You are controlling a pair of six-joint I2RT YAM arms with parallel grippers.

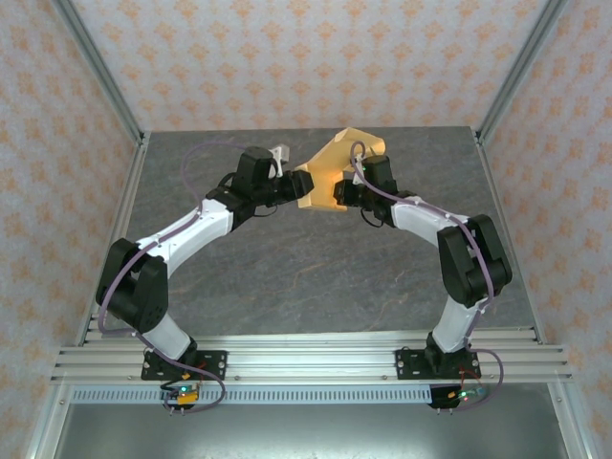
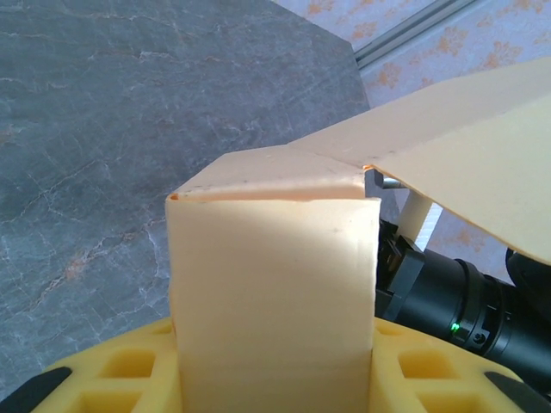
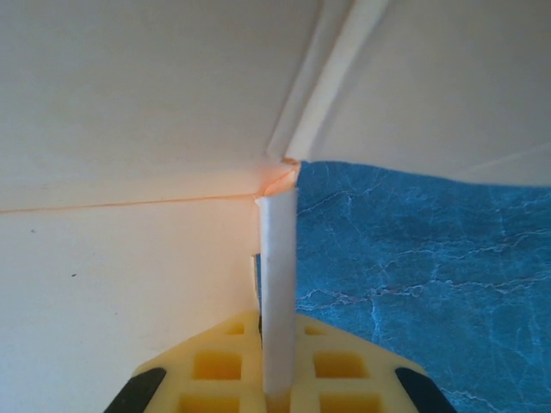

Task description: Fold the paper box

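The paper box [image 1: 330, 172], a tan-orange cardboard piece with flaps, is held up over the far middle of the table between both arms. My left gripper [image 1: 292, 188] grips its left end. In the left wrist view a broad folded panel of the paper box [image 2: 274, 258] fills the gap between the yellow fingers [image 2: 129, 374] of the left gripper [image 2: 274, 383], and another flap spreads away to the upper right. My right gripper [image 1: 342, 196] is at the box's lower right. In the right wrist view the right gripper [image 3: 278, 383] is shut on a thin upright flap edge [image 3: 278, 275].
The grey marbled tabletop [image 1: 316, 277] lies under the arms. Aluminium frame posts [image 1: 100, 72] and patterned walls close in the sides and back. A metal rail [image 1: 316, 363] with both arm bases runs along the near edge.
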